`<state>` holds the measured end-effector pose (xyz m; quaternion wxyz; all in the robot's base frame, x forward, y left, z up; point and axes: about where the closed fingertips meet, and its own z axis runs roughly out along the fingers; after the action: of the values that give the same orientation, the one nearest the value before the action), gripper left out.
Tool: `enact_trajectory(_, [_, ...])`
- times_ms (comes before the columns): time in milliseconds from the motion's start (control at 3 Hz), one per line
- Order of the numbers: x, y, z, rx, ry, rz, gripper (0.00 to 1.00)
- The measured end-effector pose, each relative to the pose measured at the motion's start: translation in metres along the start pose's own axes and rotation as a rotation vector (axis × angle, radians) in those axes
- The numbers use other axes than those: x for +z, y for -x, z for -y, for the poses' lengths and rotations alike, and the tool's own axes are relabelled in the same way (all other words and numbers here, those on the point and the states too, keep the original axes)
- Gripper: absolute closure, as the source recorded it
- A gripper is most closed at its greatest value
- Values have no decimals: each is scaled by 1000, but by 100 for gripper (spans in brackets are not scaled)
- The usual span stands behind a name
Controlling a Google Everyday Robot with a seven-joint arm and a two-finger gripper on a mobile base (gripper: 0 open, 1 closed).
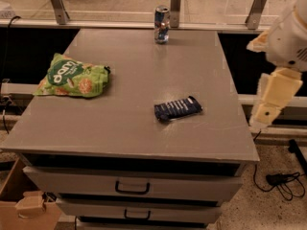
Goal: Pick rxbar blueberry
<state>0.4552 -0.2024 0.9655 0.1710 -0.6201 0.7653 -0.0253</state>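
The rxbar blueberry is a small flat dark navy wrapper with white lettering. It lies flat on the grey table top, right of the middle and toward the front. My gripper is a cream part hanging below a white arm joint, off the table's right edge. It is to the right of the bar, well apart from it, and holds nothing that I can see.
A large green chip bag lies at the table's left. A blue-red soda can stands upright at the far edge. Drawers with handles are below the front. A cardboard box and cables are on the floor.
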Motion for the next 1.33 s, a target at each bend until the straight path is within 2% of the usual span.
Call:
enact_trajectory(333, [43,29,17,-47,35,74,0])
enact_trajectory(667, [90,53,22,-54,97,139,0])
enact_trajectory(1000, [136,65,26,-21,160,196,0])
enact_trajectory(1333, [165,77,27,14,212,255,0])
